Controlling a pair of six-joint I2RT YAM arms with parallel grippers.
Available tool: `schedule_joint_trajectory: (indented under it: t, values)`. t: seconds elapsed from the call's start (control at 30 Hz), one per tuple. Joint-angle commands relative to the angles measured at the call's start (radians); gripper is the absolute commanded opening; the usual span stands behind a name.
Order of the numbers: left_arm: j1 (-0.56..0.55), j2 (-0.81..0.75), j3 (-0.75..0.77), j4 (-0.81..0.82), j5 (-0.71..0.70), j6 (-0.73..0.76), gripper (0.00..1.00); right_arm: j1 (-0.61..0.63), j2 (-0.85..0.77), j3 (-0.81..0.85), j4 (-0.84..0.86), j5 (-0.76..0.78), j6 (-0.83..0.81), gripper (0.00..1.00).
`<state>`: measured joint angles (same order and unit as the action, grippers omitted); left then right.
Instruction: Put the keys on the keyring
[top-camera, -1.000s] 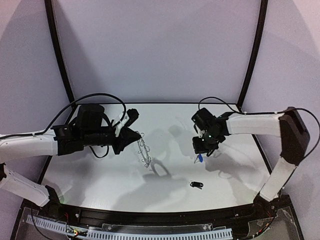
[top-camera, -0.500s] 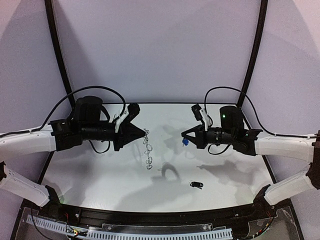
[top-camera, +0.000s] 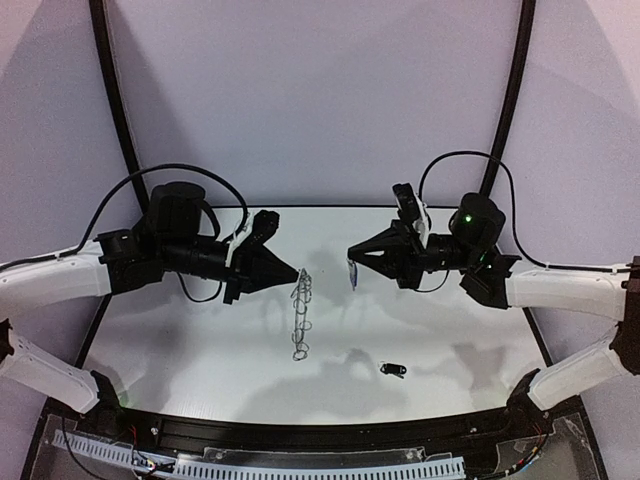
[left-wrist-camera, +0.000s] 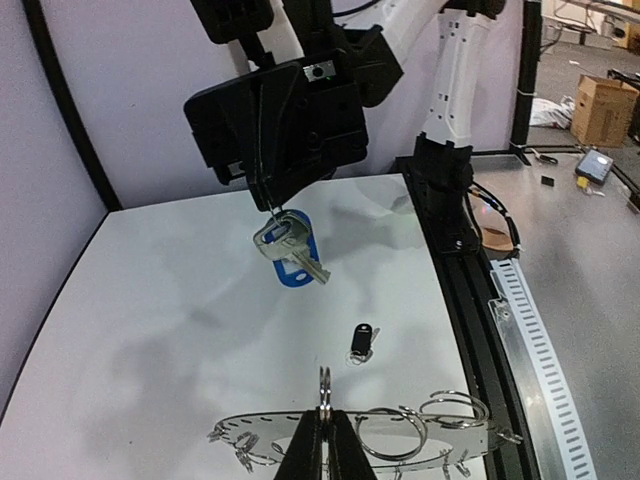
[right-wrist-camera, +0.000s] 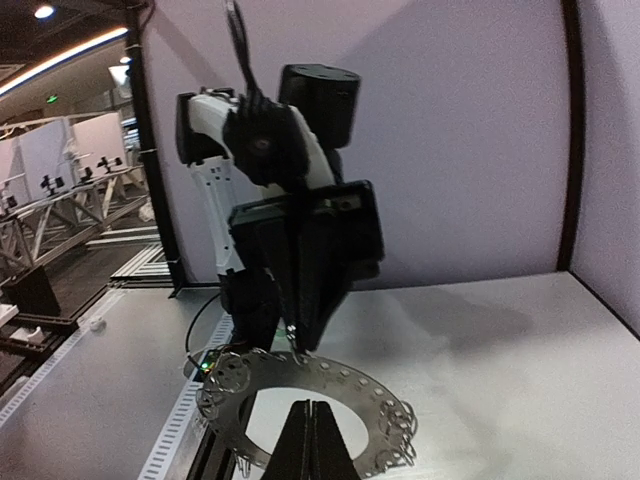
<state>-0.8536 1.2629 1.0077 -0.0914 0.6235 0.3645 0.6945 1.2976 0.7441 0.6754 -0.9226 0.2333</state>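
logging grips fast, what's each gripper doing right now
left gripper: shut on the keyring, which hangs in the air.
right gripper: shut on the blue key, which dangles below it.

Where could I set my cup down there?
Bare table lies near-left and along the far edge. The middle is crowded: the left gripper with the keyring faces the right gripper with the blue key; the black key lies near-right.
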Motion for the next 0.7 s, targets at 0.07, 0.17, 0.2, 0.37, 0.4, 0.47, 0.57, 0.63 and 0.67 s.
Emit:
schedule_joint_trajectory:
  t: [0.07,0.17,0.2,0.37,0.4,0.47,0.57,0.63,0.67]
  values:
    - [0.002,0.018,0.086,-0.070,0.141,0.146,0.01,0.082,0.014,0.112,-0.104,-0.102,-0.169,0.00]
    - [0.001,0.038,0.118,-0.110,0.135,0.183,0.01,0.119,0.013,0.156,-0.219,-0.065,-0.287,0.00]
    - [0.002,0.049,0.129,-0.132,0.131,0.195,0.01,0.134,0.011,0.165,-0.247,-0.030,-0.329,0.00]
    - [0.001,0.059,0.146,-0.140,0.159,0.194,0.01,0.153,0.019,0.178,-0.283,0.060,-0.395,0.00]
    - [0.001,0.065,0.148,-0.138,0.171,0.191,0.01,0.158,0.029,0.183,-0.279,0.065,-0.401,0.00]
    - [0.001,0.072,0.151,-0.125,0.196,0.178,0.01,0.169,0.046,0.198,-0.275,0.074,-0.417,0.00]
    - [0.001,0.077,0.145,-0.101,0.196,0.159,0.01,0.171,0.055,0.209,-0.276,0.065,-0.433,0.00]
    - [0.001,0.078,0.143,-0.082,0.186,0.137,0.01,0.175,0.059,0.212,-0.275,0.069,-0.439,0.00]
    - [0.001,0.079,0.141,-0.070,0.183,0.124,0.01,0.175,0.063,0.215,-0.276,0.069,-0.444,0.00]
